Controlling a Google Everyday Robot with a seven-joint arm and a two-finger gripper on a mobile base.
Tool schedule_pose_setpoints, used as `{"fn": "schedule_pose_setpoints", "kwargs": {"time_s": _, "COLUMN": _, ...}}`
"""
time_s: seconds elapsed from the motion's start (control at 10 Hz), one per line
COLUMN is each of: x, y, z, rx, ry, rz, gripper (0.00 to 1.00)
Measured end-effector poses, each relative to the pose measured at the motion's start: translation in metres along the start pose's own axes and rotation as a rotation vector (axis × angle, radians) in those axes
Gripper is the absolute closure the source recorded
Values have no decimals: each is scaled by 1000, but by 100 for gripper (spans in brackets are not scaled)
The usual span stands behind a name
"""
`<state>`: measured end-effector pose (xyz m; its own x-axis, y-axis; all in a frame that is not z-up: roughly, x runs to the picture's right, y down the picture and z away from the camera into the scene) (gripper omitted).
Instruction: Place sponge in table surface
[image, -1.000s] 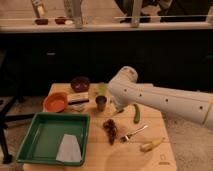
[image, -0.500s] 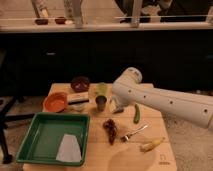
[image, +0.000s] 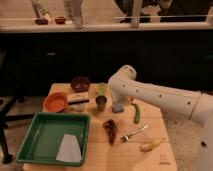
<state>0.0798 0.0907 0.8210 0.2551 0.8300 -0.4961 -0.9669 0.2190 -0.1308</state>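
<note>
The main risk, as I judge it, is the small blue-grey soft sponge (image: 118, 108) being dragged or lifted when the arm leaves. It lies on the light tan wooden table surface (image: 95, 161) right under the gripper (image: 117, 101), so a finger catching its soft edge could carry it along. The spot is also crowded. The small metal cup (image: 101, 103) stands just to the left of the sponge, with a pale green cup (image: 102, 89) behind it, and a curved green pepper-like piece (image: 136, 114) lies just to the right. A sideways swing of the wrist could tip the cup or sweep the green piece toward the silver fork (image: 132, 133). A straight rise looks like the safer exit. The white perforated arm (image: 165, 98) reaches in from the right edge, slanting up and to the left to a rounded joint above the table. From there it bends steeply down, so the gripper points at the tabletop between the cup and the green piece. The jaws stand spread wide, not clamped. Whether they touch the sponge cannot be made out, because the wrist hides most of them.
</note>
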Motion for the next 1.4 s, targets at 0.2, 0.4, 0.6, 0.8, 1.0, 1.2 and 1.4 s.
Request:
{"fn": "schedule_pose_setpoints", "kwargs": {"time_s": 0.2, "x": -11, "y": 0, "z": 17, "rx": -7, "ry": 33, "rz": 16, "gripper": 20}}
{"fn": "schedule_pose_setpoints", "kwargs": {"time_s": 0.4, "x": -17, "y": -1, "z": 27, "rx": -15, "ry": 53, "rz": 31, "gripper": 20}}
{"fn": "schedule_pose_setpoints", "kwargs": {"time_s": 0.6, "x": -20, "y": -4, "z": 34, "rx": -23, "ry": 64, "rz": 51, "gripper": 20}}
{"fn": "schedule_pose_setpoints", "kwargs": {"time_s": 0.8, "x": -21, "y": -7, "z": 41, "rx": -32, "ry": 74, "rz": 68, "gripper": 20}}
{"fn": "schedule_pose_setpoints", "kwargs": {"time_s": 1.0, "x": -21, "y": -11, "z": 48, "rx": -38, "ry": 76, "rz": 81, "gripper": 20}}
{"fn": "schedule_pose_setpoints", "kwargs": {"time_s": 1.2, "x": -25, "y": -19, "z": 55, "rx": -39, "ry": 69, "rz": 92, "gripper": 20}}
{"fn": "schedule_pose_setpoints", "kwargs": {"time_s": 1.4, "x": -33, "y": -25, "z": 63, "rx": -38, "ry": 64, "rz": 98, "gripper": 20}}
